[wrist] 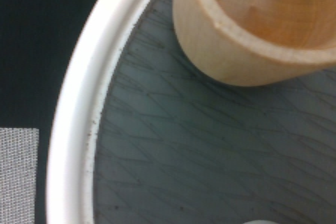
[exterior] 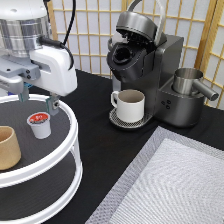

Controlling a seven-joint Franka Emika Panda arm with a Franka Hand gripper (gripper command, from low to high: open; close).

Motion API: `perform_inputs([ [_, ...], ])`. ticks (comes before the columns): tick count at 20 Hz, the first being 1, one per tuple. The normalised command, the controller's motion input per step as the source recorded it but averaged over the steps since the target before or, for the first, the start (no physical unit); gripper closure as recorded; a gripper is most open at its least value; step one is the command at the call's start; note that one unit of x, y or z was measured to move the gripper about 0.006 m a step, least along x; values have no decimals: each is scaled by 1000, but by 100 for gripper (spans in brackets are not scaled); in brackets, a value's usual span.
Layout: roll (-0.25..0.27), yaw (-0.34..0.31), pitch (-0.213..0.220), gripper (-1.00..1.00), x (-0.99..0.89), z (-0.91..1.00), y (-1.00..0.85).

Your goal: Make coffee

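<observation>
We've got the gripper [exterior: 37, 100] hovering w/ jaws part open, nothing held, over the top tier of the white tray [exterior: 70, 120]. The coffee [exterior: 39, 125] stands upright just below the jaws, slightly toward the exterior view's bottom, beside the tan cup [exterior: 8, 147].

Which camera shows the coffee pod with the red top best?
The exterior view. There the coffee pod stands whole on the white turntable tray, red foil up, just below the open gripper. The wrist view catches at most a pale sliver at its bottom edge, across from the tan cup.
</observation>
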Motion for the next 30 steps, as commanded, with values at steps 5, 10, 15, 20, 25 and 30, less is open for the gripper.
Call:
perform_inputs([
  [5,-1,0,-92,-100,-43,-236,-49],
  [10,0,0,-90,-100,-309,-335,-109],
  [15,0,0,-91,-100,-381,-343,-37],
  [20,-15,0,-92,-100,-155,-67,5],
  [25,-28,0,-99,100,-96,0,5],
  [30,-6,0,-99,100,-210,-114,0],
])
